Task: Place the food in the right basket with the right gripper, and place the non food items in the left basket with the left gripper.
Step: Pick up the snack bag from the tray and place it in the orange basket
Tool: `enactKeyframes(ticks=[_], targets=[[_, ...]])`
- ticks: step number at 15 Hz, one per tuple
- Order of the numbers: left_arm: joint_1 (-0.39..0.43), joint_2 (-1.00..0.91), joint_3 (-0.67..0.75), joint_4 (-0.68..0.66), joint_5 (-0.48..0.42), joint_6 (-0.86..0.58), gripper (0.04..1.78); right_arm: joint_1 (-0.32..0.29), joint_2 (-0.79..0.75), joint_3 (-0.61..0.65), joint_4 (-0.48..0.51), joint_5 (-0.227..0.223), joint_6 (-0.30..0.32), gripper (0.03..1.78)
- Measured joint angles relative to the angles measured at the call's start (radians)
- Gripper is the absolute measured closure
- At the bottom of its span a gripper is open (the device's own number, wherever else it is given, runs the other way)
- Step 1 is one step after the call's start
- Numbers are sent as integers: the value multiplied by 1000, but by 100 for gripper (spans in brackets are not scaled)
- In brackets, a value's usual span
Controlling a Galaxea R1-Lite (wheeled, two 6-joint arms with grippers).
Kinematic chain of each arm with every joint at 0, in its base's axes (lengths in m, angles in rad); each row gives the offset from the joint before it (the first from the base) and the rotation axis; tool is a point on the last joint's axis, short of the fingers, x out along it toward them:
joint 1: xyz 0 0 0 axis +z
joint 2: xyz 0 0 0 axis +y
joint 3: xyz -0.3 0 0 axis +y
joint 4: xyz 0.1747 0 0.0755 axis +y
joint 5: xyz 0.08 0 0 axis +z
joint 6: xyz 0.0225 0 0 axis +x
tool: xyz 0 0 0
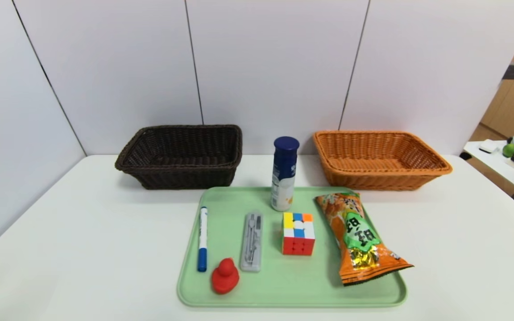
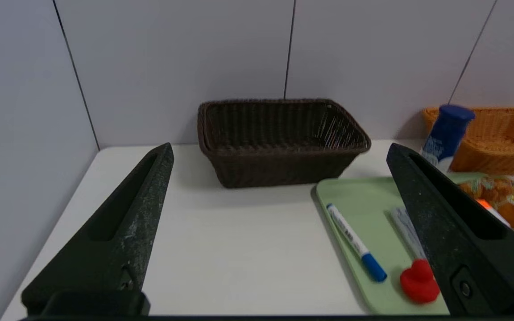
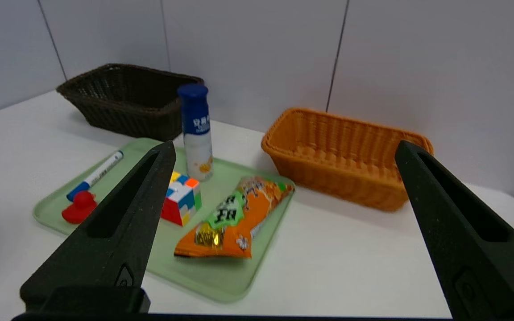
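A green tray [image 1: 292, 285] holds a blue-and-white marker [image 1: 202, 238], a red toy duck [image 1: 225, 276], a grey compass case [image 1: 251, 241], a colour cube [image 1: 298, 233], a blue-capped bottle [image 1: 283, 174] standing upright and an orange snack bag [image 1: 358, 236]. A dark brown basket [image 1: 181, 156] stands at the back left, an orange basket [image 1: 379, 159] at the back right. Neither gripper shows in the head view. My left gripper [image 2: 279, 151] is open and empty, held above the table left of the tray. My right gripper [image 3: 283, 149] is open and empty, held above the table right of the tray.
Grey wall panels close the back and the left side of the white table [image 1: 60, 249]. A second table [image 1: 507, 165] with small items stands at the far right. Bare tabletop lies on both sides of the tray.
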Motion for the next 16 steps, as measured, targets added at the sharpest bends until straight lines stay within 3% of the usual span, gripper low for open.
enactKeyframes(ticks=[4, 7, 9, 12, 13, 16], targets=[[9, 385, -291, -37, 9, 18, 13, 19, 340, -232, -88, 89, -6, 11], [28, 569, -450, 151, 22, 65, 13, 24, 574, -434, 36, 95, -10, 11], [33, 642, -480, 228, 69, 69, 13, 47, 712, -546, 184, 32, -10, 11], [35, 693, -483, 237, 95, 68, 13, 113, 890, -681, 395, -134, -4, 11], [35, 699, -483, 236, 96, 68, 13, 141, 939, -711, 455, -169, -1, 11], [36, 705, -484, 236, 118, 75, 13, 225, 1071, -808, 587, -196, 37, 11]])
